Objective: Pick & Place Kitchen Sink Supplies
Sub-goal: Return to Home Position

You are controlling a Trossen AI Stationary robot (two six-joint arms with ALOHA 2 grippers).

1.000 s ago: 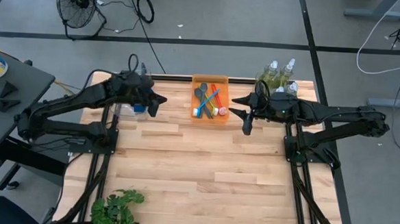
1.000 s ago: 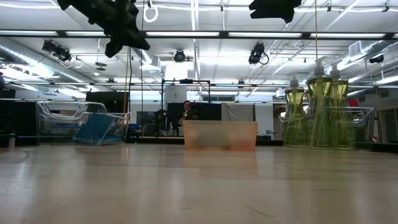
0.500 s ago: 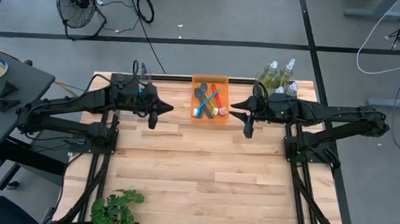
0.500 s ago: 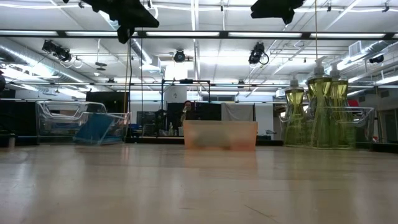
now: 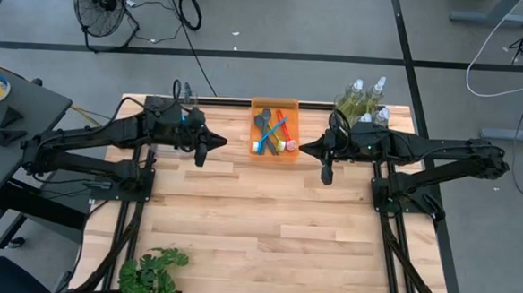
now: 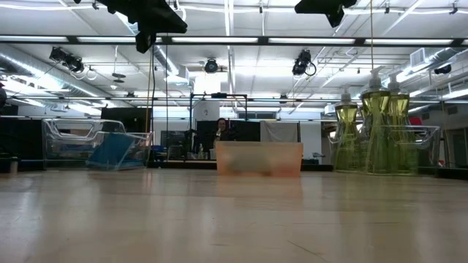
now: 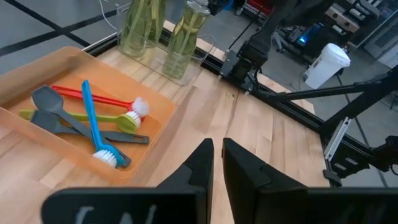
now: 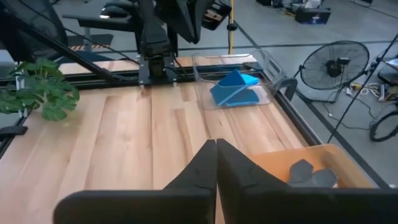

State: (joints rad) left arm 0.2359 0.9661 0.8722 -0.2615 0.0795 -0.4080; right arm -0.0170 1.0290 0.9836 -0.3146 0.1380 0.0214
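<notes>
- The table [image 5: 265, 245] is seen bare across its middle, so trouble there is judged unlikely. The risk lies along the far edge, where both arms are held raised.
- The left gripper [image 7: 217, 144] is held high near the far edge, between the left clear bin [image 8: 264, 62] and the orange tray [image 7: 43, 149]. Its fingers are drawn to a narrow slit and nothing is grasped. If this arm is folded back too low, the bin wall could be clipped and the bin dragged.
- The right gripper [image 8: 216, 144] is pinched closed and empty. It is held between the tray and the far right corner.
- The pump bottles [image 6: 374, 124] stand at that corner in the right clear bin [image 6: 428, 150] (tall, and probably top-heavy). A careless sideways sweep of the right arm could topple them.
- In the high view the left bin is largely covered by the left arm, so its contents can only be checked from the other views.
- The plant [image 5: 152, 271] at the near left corner is cut off by the picture's edge.
- The blue sponges [image 8: 235, 89] are seen leaning together inside the left bin. Their number cannot be settled.
- The brushes [image 7: 93, 121] lie wholly inside the tray. How many dark ones are stacked there is hard to make out.
</notes>
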